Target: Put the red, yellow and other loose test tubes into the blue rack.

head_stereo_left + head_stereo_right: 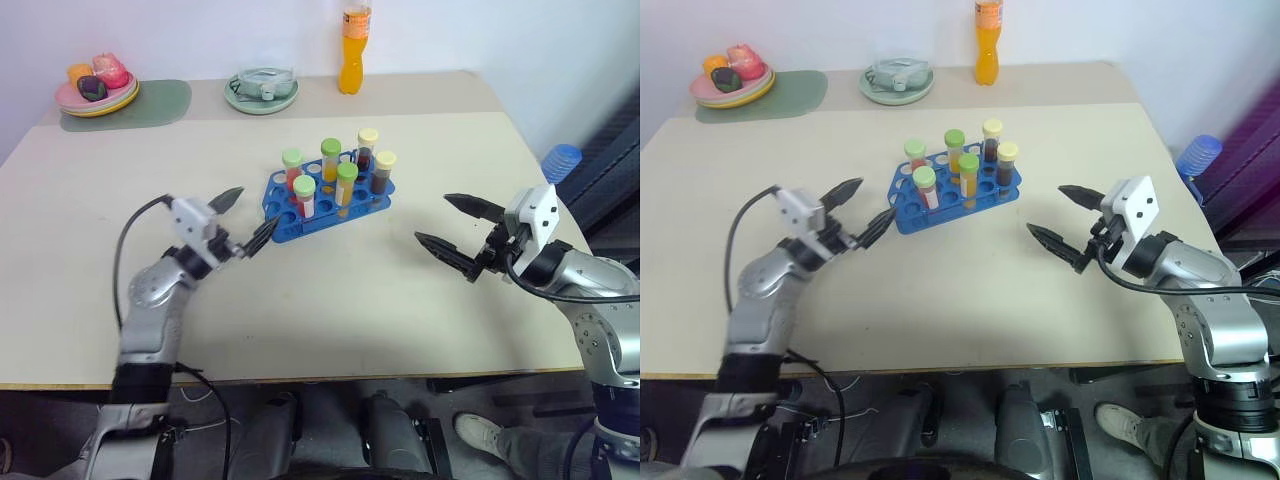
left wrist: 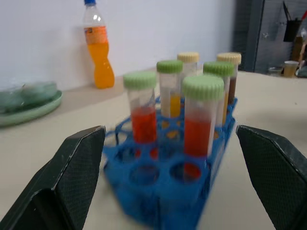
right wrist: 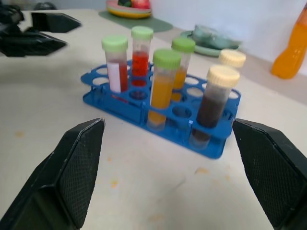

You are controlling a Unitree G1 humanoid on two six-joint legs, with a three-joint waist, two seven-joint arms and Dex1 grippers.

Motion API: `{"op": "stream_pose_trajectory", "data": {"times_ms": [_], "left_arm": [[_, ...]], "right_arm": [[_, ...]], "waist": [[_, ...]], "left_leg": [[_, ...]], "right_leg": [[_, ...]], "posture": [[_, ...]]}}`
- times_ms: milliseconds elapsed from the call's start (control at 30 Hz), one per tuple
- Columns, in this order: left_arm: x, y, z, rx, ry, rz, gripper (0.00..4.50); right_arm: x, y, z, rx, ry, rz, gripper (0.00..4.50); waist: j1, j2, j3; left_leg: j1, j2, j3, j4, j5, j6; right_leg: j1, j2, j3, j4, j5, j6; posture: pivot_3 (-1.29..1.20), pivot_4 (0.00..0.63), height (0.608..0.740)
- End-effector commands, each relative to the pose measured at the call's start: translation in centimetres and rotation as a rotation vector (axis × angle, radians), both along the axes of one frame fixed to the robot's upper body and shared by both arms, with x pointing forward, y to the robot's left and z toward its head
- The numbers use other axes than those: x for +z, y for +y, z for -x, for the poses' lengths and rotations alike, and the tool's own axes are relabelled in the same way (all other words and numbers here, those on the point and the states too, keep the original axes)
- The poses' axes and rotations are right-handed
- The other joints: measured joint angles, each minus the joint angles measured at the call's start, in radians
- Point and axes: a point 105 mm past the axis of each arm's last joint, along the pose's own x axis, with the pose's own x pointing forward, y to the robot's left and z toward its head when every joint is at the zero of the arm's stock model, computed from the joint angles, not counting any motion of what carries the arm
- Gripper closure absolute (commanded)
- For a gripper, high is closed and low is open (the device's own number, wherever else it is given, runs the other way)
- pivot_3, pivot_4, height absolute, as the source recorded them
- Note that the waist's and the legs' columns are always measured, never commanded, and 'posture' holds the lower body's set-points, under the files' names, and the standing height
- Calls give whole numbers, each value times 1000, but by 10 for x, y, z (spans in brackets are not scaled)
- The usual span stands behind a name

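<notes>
Blue rack (image 1: 328, 200) at table (image 1: 330, 300) centre, six capped test tubes (image 1: 346, 184) upright inside. Left gripper (image 1: 246, 221) at rack's 8 o'clock, right gripper (image 1: 458, 232) at 4 o'clock, both spread wide, empty. No loose tubes visible; judged finished: keep grippers apart from rack.

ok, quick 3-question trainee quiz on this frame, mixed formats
1. How many capped test tubes stand in the blue rack?
2. True or false: the left gripper is shut on a tube.
3. Which liquid sits under the cream caps? A red, B orange, C dark brown.

Key
1. Six: two red tubes, two orange tubes, two dark brown tubes.
2. False. Its jaws are open and empty, as are those of the right gripper.
3. C.
</notes>
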Motion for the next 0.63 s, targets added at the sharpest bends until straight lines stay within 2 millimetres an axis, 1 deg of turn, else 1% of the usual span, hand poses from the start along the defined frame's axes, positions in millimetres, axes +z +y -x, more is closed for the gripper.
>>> {"op": "stream_pose_trajectory", "data": {"times_ms": [33,100,167,267,300,433,633], "left_arm": [[9,23,19,-8,-3,-27,39],[2,34,29,-27,49,-45,39],[-7,53,34,12,106,-74,39],[-8,74,41,35,142,-70,39],[-8,78,43,41,150,-73,39],[-5,84,44,50,170,-45,39],[-8,81,47,16,186,-54,39]], "right_arm": [[-5,-9,4,-22,-13,10,128],[-12,-17,2,-58,-2,4,128],[-18,-24,2,-88,0,18,128],[-21,-34,3,-127,3,2,128],[-21,-37,3,-136,3,-2,128],[-21,-46,7,-168,14,-40,128],[-24,-56,12,-200,12,-46,128]], "waist": [[1,0,0],[3,0,0],[4,0,0],[3,0,0],[3,1,0],[4,1,0],[3,1,0]], "left_leg": [[0,0,0,0,0,0],[0,0,0,0,0,0],[0,0,0,0,-1,1],[0,0,1,0,-1,1],[0,0,1,0,-1,1],[0,0,1,0,-1,1],[0,0,1,0,-1,1]], "right_leg": [[0,0,0,0,0,0],[0,0,0,0,0,0],[1,0,1,0,0,0],[0,0,1,-1,0,0],[0,0,1,-1,0,0],[0,0,1,-1,0,0],[0,0,1,-1,0,0]], "posture": [[0,150,740],[0,150,740],[0,150,740],[0,150,740],[0,150,740],[0,150,740],[0,150,740]]}}
